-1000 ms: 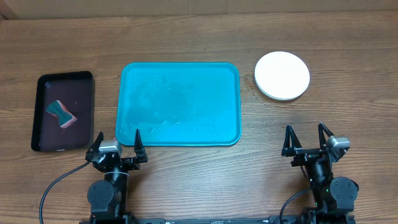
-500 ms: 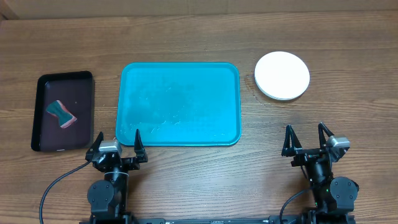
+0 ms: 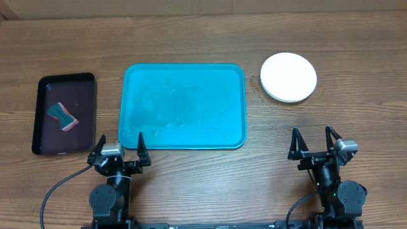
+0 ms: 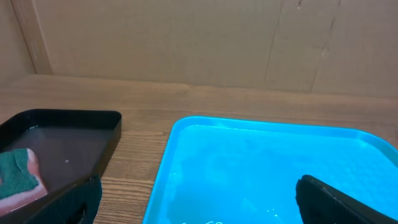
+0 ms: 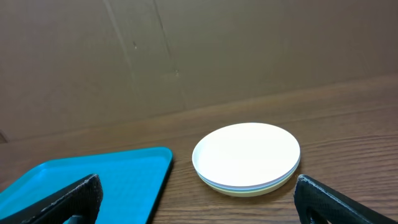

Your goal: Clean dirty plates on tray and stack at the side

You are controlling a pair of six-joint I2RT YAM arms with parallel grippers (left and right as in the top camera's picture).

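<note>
The turquoise tray (image 3: 183, 105) lies mid-table with no plates on it; it also shows in the left wrist view (image 4: 267, 168) and the right wrist view (image 5: 93, 180). The three plates (image 3: 288, 77) sit stacked on the table to its right, white on top, with light blue and yellow-green edges showing below in the right wrist view (image 5: 246, 158). My left gripper (image 3: 119, 152) is open and empty at the tray's near left corner. My right gripper (image 3: 313, 145) is open and empty, near the front edge, below the stack.
A black tray (image 3: 65, 114) at the left holds a green and pink sponge (image 3: 62, 117), also seen in the left wrist view (image 4: 22, 177). A cardboard wall (image 5: 186, 50) stands behind the table.
</note>
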